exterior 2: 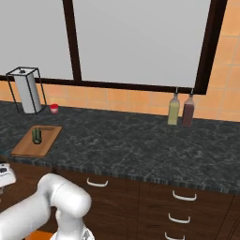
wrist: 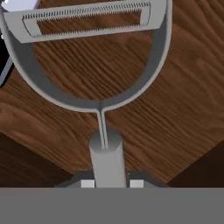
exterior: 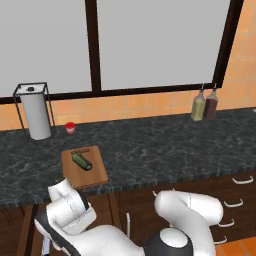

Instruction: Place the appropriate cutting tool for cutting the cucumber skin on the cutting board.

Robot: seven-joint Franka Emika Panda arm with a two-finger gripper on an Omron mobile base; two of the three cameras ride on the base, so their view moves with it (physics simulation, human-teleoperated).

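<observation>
Centre of the hand view: my gripper (wrist: pixel 112 183) is closed on the peeler (wrist: pixel 94 61), handle between the fingers, over brown wood; cutting board (exterior: pixel 95 172) with cucumber (exterior: pixel 82 161) lies left of centre in the left base view; lift level before releasing.

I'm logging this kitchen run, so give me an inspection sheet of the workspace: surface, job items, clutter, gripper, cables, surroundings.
Surface: dark speckled stone counter, wooden drawers below.
Cutting board: brown wood, lying flat near the counter's front edge.
Cucumber: dark green, lying on the board.
Peeler: silver-grey, Y-shaped; its handle runs down between the finger tips in the hand view, with brown wood behind it.
Clutter: paper towel roll in a wire holder, small red cup, two bottles by the back wall.
Gripper: shut on the peeler's handle.
Cables: nothing seen.
Surroundings: large window above, orange tiled wall.
</observation>
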